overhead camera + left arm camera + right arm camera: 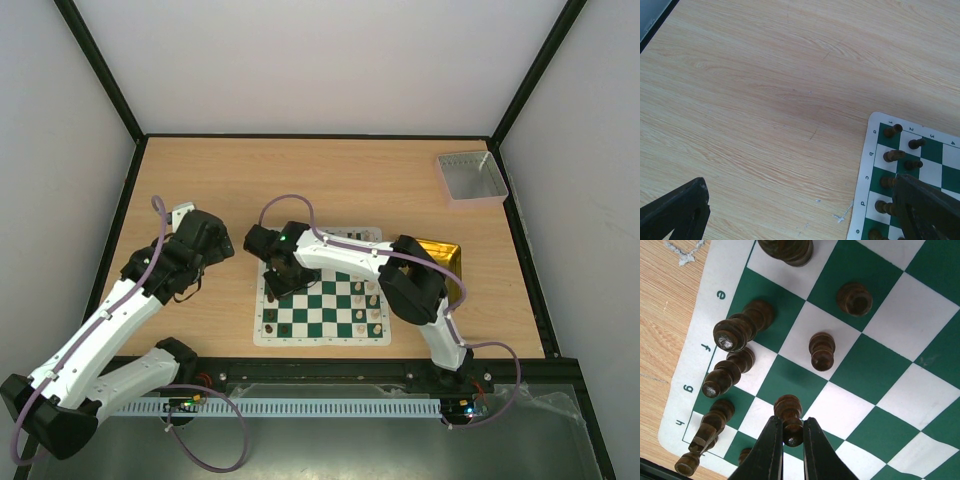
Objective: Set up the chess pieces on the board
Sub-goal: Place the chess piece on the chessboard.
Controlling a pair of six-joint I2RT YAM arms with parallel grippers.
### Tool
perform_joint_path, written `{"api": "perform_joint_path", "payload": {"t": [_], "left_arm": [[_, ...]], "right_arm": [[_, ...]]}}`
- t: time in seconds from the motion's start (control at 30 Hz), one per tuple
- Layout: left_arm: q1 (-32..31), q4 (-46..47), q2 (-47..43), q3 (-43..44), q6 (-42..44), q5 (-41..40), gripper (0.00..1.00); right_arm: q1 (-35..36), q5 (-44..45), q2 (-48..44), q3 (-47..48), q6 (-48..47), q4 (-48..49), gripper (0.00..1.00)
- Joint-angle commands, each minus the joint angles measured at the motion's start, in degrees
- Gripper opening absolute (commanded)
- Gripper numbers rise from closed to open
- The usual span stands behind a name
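Observation:
The board (322, 337) lies at the near middle of the table. Dark pieces (271, 320) stand along its left side and cream pieces (371, 305) along its right. My right gripper (283, 281) is over the board's left part. In the right wrist view it (791, 432) is shut and empty over a dark pawn (788, 410) near files f and g, next to other dark pieces (735, 335). I cannot tell whether the pawn touches the board (880, 325). My left gripper (213, 246) is open and empty over bare table beside the board's left edge (866, 165); its fingers (927, 207) are wide apart.
A translucent yellow tray (449, 259) sits off the board's right side, partly under the right arm. A small grey tray (470, 177) stands at the back right. Pale walls frame the table. A small white scrap (839, 218) lies on the wood by the board's edge.

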Motion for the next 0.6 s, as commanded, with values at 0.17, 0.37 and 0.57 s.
{"api": "perform_joint_path", "payload": {"t": [0.17,0.37,0.57], "left_arm": [[-0.19,-0.71,-0.51,0.49,-0.39,-1.19,0.99],[-0.29,-0.7,-0.39,0.49,-0.39,-1.18,0.99],[-0.44,-0.75,-0.47,0.49,-0.42,-1.12,0.99]], "right_arm": [[0.28,-0.77,1.15,-0.99,0.26,-2.02,0.06],[0.27,-0.59,1.26,-1.17,0.36,-2.02,0.06],[0.32,-0.57,1.35,-0.91,0.38,-1.98,0.06]]}}
